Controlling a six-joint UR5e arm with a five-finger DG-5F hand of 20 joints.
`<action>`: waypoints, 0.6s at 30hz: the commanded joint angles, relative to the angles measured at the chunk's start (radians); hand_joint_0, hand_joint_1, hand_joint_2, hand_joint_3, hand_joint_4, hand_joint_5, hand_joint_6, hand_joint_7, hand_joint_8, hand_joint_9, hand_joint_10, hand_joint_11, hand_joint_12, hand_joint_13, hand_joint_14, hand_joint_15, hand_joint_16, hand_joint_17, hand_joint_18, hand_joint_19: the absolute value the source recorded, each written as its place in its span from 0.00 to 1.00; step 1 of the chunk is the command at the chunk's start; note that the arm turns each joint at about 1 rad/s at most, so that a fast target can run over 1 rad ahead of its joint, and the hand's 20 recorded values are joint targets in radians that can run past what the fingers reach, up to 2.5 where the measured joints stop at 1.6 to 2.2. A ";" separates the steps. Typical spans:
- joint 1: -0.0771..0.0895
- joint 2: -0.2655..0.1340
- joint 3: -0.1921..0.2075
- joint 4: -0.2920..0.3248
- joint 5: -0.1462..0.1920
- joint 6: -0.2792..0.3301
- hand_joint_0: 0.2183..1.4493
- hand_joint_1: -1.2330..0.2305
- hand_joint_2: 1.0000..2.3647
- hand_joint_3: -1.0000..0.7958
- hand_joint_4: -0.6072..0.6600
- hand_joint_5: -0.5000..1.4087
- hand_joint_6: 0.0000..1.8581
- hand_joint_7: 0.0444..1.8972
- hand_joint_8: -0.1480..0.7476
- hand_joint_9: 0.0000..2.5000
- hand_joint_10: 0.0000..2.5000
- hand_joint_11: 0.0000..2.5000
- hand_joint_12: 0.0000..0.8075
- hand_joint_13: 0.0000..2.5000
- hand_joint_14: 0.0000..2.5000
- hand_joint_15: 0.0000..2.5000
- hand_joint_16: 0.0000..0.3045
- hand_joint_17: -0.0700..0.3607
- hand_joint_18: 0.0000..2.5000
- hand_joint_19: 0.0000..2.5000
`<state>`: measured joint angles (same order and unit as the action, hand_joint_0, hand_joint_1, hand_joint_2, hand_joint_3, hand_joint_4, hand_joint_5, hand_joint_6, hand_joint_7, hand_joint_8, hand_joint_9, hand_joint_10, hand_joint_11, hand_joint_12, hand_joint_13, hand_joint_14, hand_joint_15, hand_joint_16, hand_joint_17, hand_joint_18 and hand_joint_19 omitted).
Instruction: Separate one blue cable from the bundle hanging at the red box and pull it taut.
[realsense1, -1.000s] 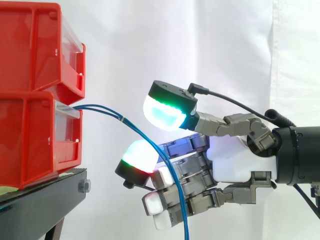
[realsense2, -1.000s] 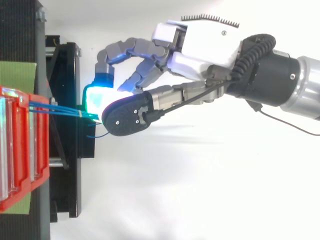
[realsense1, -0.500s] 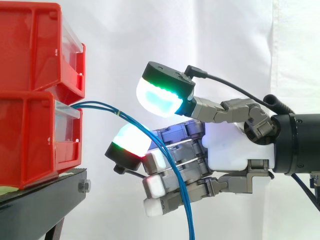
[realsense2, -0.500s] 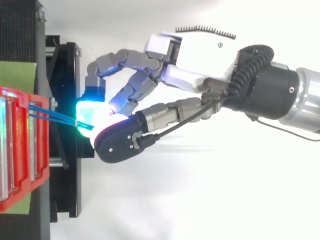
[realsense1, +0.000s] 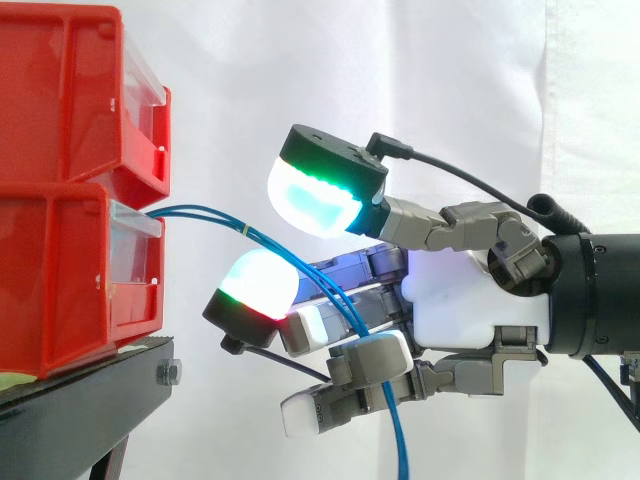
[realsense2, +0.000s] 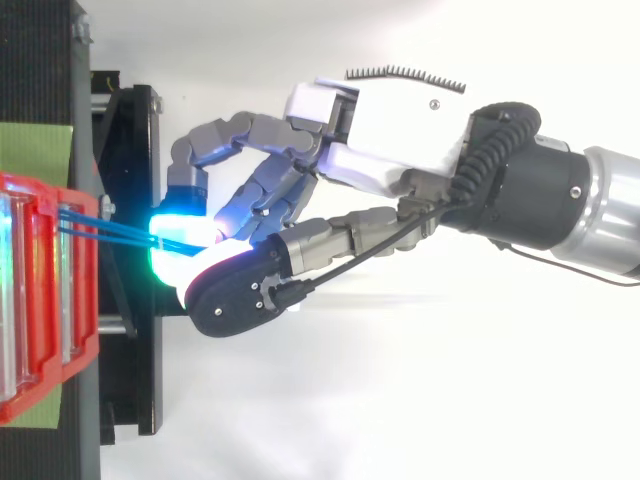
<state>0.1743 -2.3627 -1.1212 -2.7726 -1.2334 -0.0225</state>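
Red bins (realsense1: 70, 200): stacked two high at 9 o'clock in the side view, on the black stand (realsense1: 90, 390); from where I stand they act as the fixed anchor, so whatever is drawn away from them can go tight
Blue cables (realsense1: 195, 211): two strands leave the front of the lower bin, meet at a small pale tie (realsense1: 243, 232), arc toward 4 o'clock into the hand and drop out toward 6 o'clock; the curve hangs loose, so I judge nothing is taut yet
Cables from above (realsense2: 110, 230): thin lines running from the bin at 9 o'clock toward 3 o'clock and slipping under the glowing pads
Fingertips: a green-and-cyan pad (realsense1: 318, 195) hangs at 12 o'clock of the strands and a white-and-red pad (realsense1: 255, 288) sits just beneath them at 6 o'clock; the pair brackets the bundle, probably to single out one strand
Lower finger (realsense1: 372, 355): curled across the front of the strands with other fingers behind, so the cables are trapped in between
Hand (realsense1: 470, 310): reaches in from 3 o'clock, palm toward the bins, fingers curled round the blue cables; I cannot tell whether one strand or both is caught
Hand from above (realsense2: 400, 130): slanting in from 2 o'clock, fingertips just short of the bin front
Progress: by my reckoning the separating is unfinished and the pull toward 3 o'clock not yet made
Risk: both strands may come along together past the tie
White curtain (realsense1: 450, 80): plain backdrop behind it all
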 joint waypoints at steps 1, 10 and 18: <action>0.001 -0.001 0.000 0.005 0.000 -0.001 0.27 0.41 0.00 0.28 0.63 0.16 0.38 0.60 0.54 0.39 0.01 0.39 0.38 0.55 0.01 0.50 0.14 0.38 0.28 0.21; 0.001 -0.001 0.000 0.004 0.000 0.003 0.27 0.42 0.00 0.28 0.63 0.16 0.38 0.59 0.54 0.43 0.01 0.47 0.36 0.57 0.01 0.56 0.14 0.38 0.29 0.22; -0.007 0.000 0.001 -0.007 -0.005 0.004 0.33 0.49 0.01 0.32 0.61 0.16 0.38 0.60 0.52 0.45 0.01 0.49 0.34 0.57 0.01 0.57 0.13 0.37 0.29 0.23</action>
<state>0.1721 -2.3633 -1.1205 -2.7739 -1.2355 -0.0194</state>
